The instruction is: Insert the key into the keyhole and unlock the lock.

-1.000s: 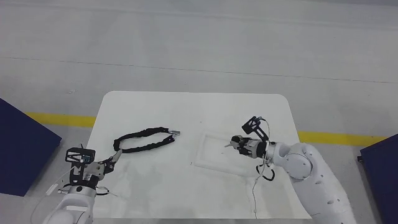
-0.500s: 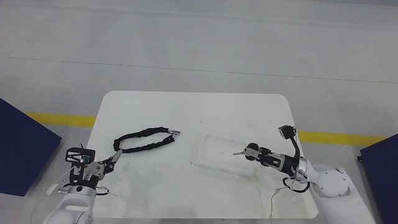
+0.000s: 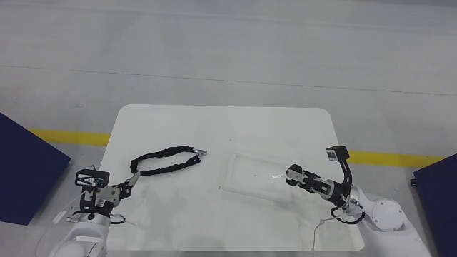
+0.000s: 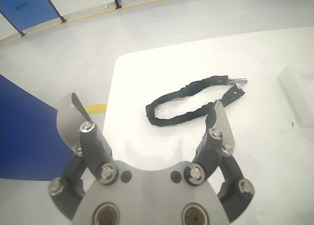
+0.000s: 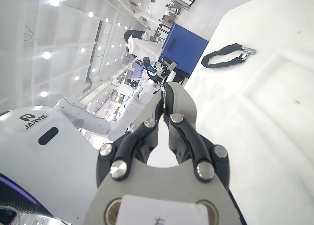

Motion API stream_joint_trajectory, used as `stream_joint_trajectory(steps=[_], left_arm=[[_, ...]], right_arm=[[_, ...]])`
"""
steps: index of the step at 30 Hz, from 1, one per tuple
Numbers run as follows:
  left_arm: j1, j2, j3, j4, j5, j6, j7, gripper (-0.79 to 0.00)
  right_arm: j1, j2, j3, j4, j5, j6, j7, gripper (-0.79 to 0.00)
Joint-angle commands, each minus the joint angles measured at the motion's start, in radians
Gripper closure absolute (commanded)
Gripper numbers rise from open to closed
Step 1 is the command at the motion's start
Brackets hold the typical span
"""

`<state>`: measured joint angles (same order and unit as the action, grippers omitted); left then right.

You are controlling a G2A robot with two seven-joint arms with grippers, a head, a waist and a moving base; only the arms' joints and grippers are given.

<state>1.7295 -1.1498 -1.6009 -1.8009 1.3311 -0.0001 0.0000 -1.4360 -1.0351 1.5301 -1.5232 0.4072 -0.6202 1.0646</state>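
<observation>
Backed the right gripper (image 3: 289,177) away since a second ago, from above the middle of the shallow white tray (image 3: 232,173) to over its right-hand rim, with the arm swung out toward the near right corner of the table (image 3: 214,125). Same clamp on the key (image 3: 277,178) all the while: fingers pinched tight on its head, blade poking out toward the tray's middle, seen edge-on as a thin metal sliver between the pads in the right wrist view. Held well above the tray, not touching it. No shift in the left gripper (image 4: 145,101): parked over the near left corner of the table, fingers spread wide with nothing between them, aimed at the chain lock (image 4: 191,88). Found on the left half of the table, well apart from the key: a black fabric-sleeved loop lying flat, closed end near the left gripper but not touching it, open ends toward the tray. At those ends, the small metal lock body (image 4: 239,81), near the tray's left rim but apart from it. Keyhole too small to make out.
</observation>
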Motion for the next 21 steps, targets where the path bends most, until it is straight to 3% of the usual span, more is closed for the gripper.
stream_joint_trajectory(steps=[1, 5, 10, 14, 21], left_arm=[[-0.002, 0.003, -0.012, -0.012, 0.046, -0.002, -0.006, -0.785], [-0.023, 0.011, -0.028, -0.068, 0.137, -0.067, -0.041, -0.785], [-0.176, 0.014, 0.052, -0.025, 0.197, -0.216, -0.139, -0.785], [-0.362, 0.008, 0.161, 0.12, 0.237, -0.322, -0.186, -0.785], [-0.657, -0.015, 0.344, 0.466, 0.264, -0.524, -0.186, -0.785]], right_arm=[[0.0, 0.0, 0.0, 0.0, 0.0, 0.0, 0.0, 0.0], [0.0, 0.0, 0.0, 0.0, 0.0, 0.0, 0.0, 0.0], [0.0, 0.0, 0.0, 0.0, 0.0, 0.0, 0.0, 0.0], [0.0, 0.0, 0.0, 0.0, 0.0, 0.0, 0.0, 0.0], [0.0, 0.0, 0.0, 0.0, 0.0, 0.0, 0.0, 0.0]])
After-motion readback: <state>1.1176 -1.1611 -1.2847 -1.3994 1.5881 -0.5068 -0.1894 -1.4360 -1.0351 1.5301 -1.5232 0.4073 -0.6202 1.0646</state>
